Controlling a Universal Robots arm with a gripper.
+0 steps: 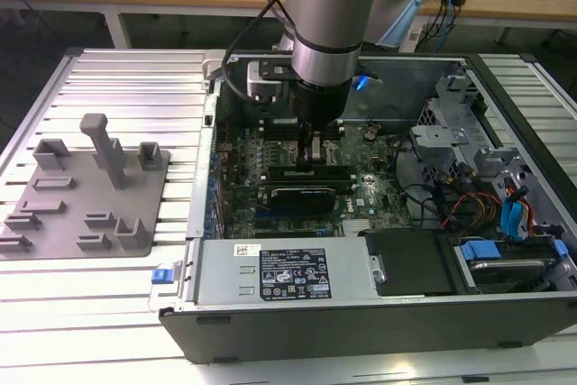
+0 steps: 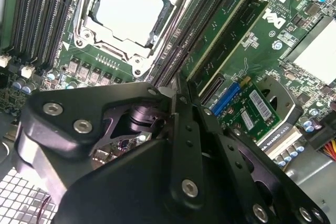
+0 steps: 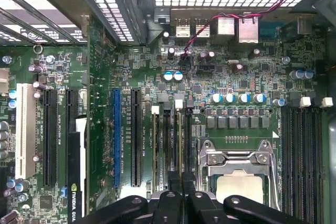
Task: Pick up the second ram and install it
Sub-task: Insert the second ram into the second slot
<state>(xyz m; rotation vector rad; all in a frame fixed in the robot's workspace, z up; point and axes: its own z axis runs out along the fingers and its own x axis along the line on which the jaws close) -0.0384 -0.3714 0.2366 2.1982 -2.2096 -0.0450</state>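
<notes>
One thin green ram stick [image 2: 223, 30] seated upright beside socket [image 2: 128, 11].

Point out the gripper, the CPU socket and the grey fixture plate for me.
gripper [image 1: 311, 146], exterior view, fingertips over the motherboard.
CPU socket [image 3: 239, 187], first wrist view, its pale centre.
grey fixture plate [image 1: 68, 214], exterior view, bare flat area.

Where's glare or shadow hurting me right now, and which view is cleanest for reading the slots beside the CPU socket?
Exterior view: the ribbed white table is washed out, and the arm shadows the motherboard. Second wrist view: the CPU socket cover glares white and the gripper blocks the lower half. First wrist view: evenly lit, memory slots clearest.
</notes>
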